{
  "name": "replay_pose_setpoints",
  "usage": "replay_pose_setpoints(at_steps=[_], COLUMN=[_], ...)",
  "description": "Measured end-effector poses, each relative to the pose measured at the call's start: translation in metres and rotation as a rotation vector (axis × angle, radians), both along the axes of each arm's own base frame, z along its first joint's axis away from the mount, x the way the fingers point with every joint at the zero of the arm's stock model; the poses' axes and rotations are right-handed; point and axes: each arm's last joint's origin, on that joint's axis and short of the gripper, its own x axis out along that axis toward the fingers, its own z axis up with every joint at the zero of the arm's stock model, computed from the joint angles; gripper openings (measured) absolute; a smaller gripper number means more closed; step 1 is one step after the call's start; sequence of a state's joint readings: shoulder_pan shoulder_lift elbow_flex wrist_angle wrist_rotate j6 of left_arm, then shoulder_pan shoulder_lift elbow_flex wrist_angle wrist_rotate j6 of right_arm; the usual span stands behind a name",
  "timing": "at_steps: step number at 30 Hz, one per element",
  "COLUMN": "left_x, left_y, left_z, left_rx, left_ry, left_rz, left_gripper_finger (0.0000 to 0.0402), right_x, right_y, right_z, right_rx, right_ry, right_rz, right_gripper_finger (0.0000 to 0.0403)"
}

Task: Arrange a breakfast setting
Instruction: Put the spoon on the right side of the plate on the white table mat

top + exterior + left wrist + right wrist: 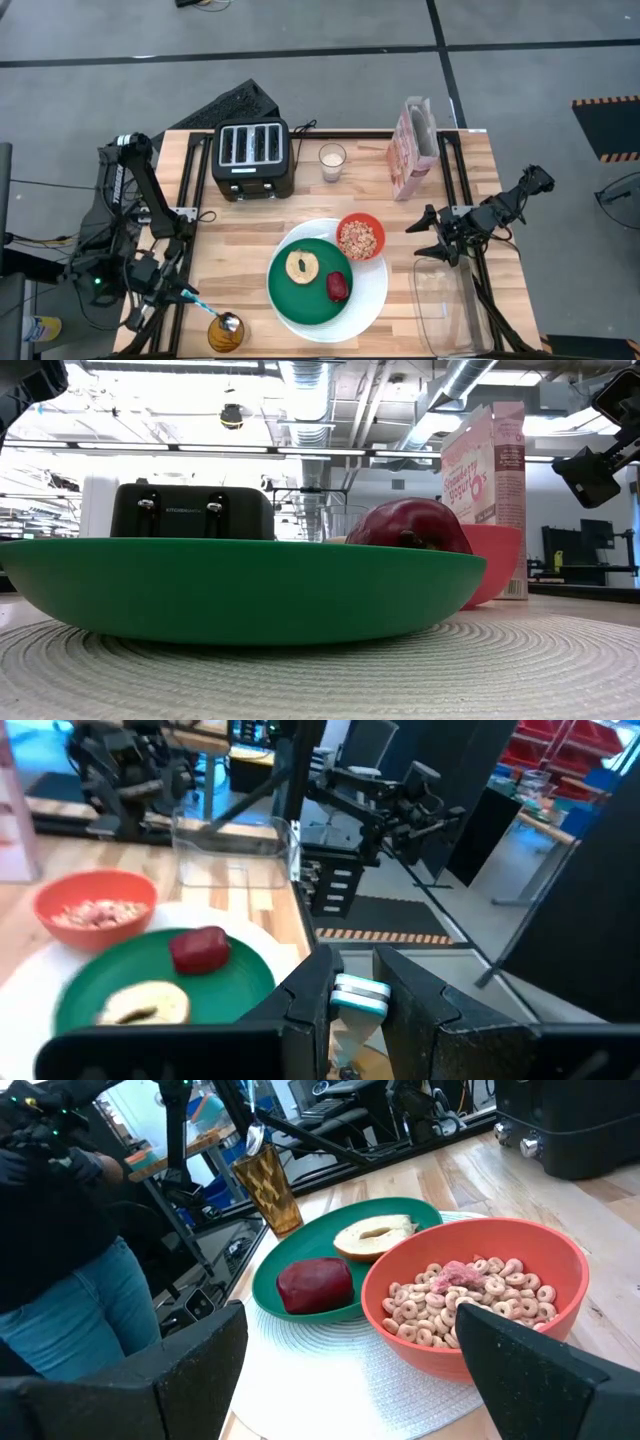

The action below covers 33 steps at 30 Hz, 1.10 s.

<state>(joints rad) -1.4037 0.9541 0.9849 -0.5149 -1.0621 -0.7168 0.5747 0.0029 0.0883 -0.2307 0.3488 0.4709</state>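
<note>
Near the left gripper (170, 283): one blue-handled spoon (205, 308) and one amber glass (225, 335). Between both grippers: one green plate (290, 295), one bread round (301, 266), one dark-red fruit (337, 286), one red bowl (361, 237). Farther off: one toaster (252, 158), one cereal box (413, 148).

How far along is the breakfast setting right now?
Mostly laid: the green plate holds the toasted bread and dark-red fruit, with the red bowl of cereal beside it. In hand: the left pincer grips the blue-handled spoon, its bowl at the amber glass. Left: placing the spoon. The right pincer waits open.
</note>
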Motion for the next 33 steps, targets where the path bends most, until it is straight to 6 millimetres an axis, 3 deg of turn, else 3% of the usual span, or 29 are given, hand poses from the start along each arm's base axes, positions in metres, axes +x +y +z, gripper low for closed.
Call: replay_pose_setpoints(at_steps=[14, 33], left_x=[0.040, 0.094], left_y=[0.018, 0.054], left_z=[0.017, 0.047], left_rx=[0.091, 0.035], left_ry=[-0.067, -0.234], left_rz=[0.180, 0.442], left_gripper_finger=[0.0054, 0.0054], right_x=[0.000, 0.000], right_y=[0.000, 0.000], right_z=[0.000, 0.000], right_rx=[0.000, 0.000], right_ry=[0.000, 0.000], right_rz=[0.000, 0.000], right_gripper_finger=[0.0378, 0.0378])
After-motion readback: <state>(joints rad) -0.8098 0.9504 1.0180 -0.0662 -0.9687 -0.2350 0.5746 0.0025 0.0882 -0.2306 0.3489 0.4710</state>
